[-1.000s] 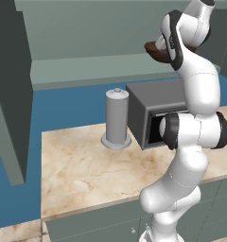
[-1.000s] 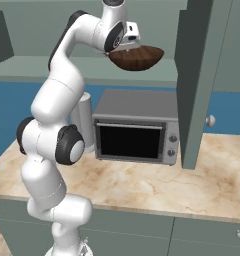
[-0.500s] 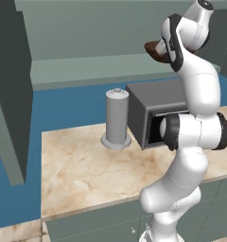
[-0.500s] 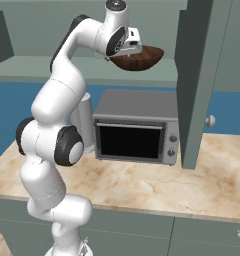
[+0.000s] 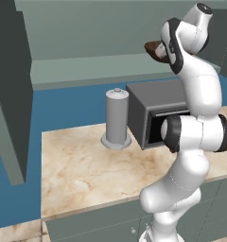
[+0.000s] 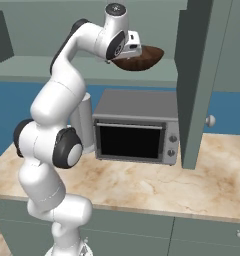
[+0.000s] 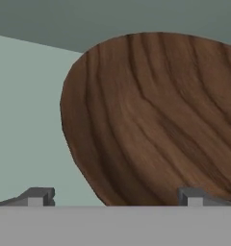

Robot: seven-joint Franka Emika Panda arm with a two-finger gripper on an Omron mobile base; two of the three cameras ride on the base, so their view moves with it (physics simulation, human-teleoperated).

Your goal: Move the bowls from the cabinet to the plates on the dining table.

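Brown wood-grain bowl (image 6: 140,57) at raised claw (image 6: 137,50), toaster oven (image 6: 137,127) below

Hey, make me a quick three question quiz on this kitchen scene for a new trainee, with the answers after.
1. True or false: the claw is clamped shut on the wooden bowl.
2. What stands just left of the toaster oven on the counter? A) red bowl B) grey cylinder C) plate
3. What colour is the cabinet door by the oven?

Key: 1 false, its fingers stand apart; 2 B, the grey cylinder; 3 grey-green.
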